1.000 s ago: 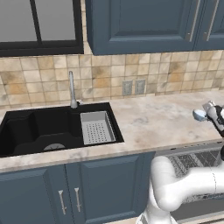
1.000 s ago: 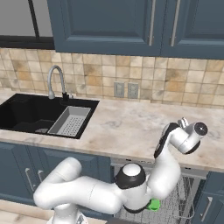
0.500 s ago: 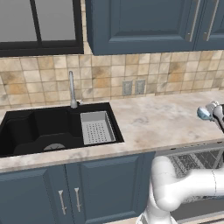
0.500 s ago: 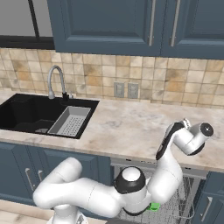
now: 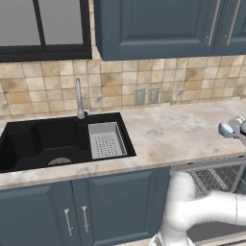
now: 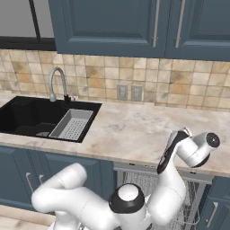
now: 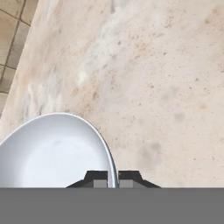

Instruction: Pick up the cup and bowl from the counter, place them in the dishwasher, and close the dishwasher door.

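Note:
In the hand view my gripper (image 7: 113, 179) is shut on the near rim of the bowl (image 7: 52, 153), which is pale blue-white and fills the lower left. The thin rim stands between the two dark fingertips (image 7: 97, 178). Beige marbled counter (image 7: 166, 78) lies beneath it. From the left base view the bowl (image 5: 225, 129) shows as a pale patch at the hand, far right, above the counter's (image 5: 178, 129) front edge. Under that edge is the dishwasher (image 5: 216, 180) with its grey wire racks (image 6: 179, 193). The cup is hidden.
A black double sink (image 5: 48, 141) with a grey strainer tray (image 5: 106, 140) and a tap (image 5: 79, 101) sits on the left of the counter. Blue cabinets (image 5: 72, 211) run below it, and tiled wall (image 6: 148, 87) with outlets rises behind.
The hand has shifted slightly to the right and a little lower near the counter's front edge, and the wrist has turned. Sink, cabinets and racks have not moved.

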